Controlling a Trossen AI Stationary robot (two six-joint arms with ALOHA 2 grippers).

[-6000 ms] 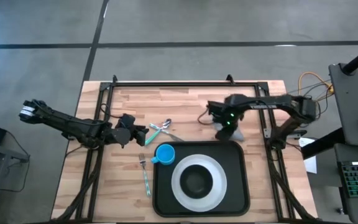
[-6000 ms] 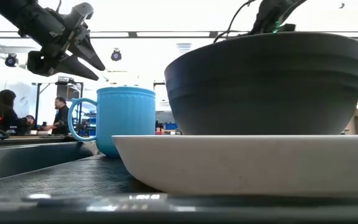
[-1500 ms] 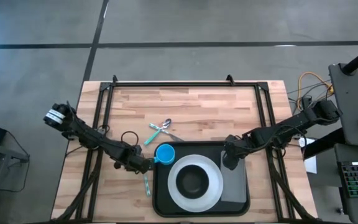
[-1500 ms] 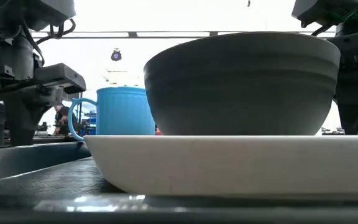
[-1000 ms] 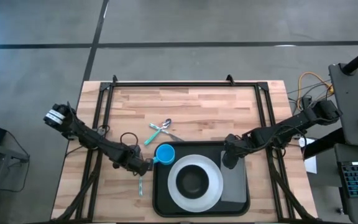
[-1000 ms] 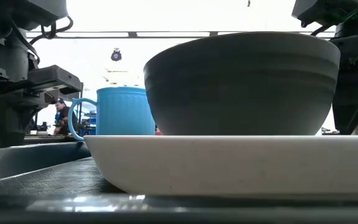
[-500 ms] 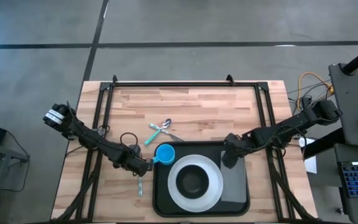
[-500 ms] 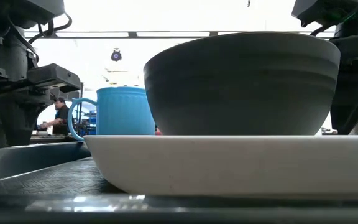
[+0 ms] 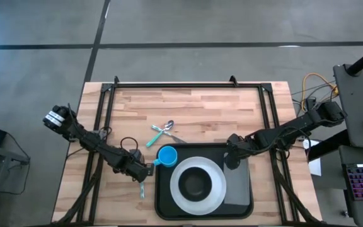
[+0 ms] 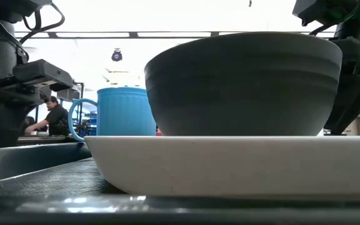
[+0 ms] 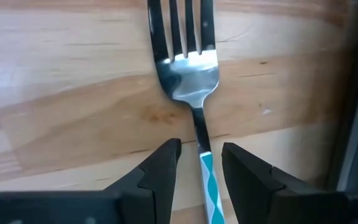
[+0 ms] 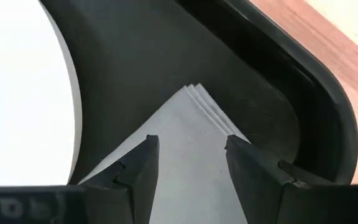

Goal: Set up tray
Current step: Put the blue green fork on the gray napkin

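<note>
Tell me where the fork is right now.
In the high view the fork lies on the table just left of the tray, below the blue mug. The left gripper straddles its handle, fingers open.

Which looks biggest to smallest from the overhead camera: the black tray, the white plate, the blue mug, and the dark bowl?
1. tray
2. white plate
3. dark bowl
4. blue mug, clearly smaller than the bowl
</note>
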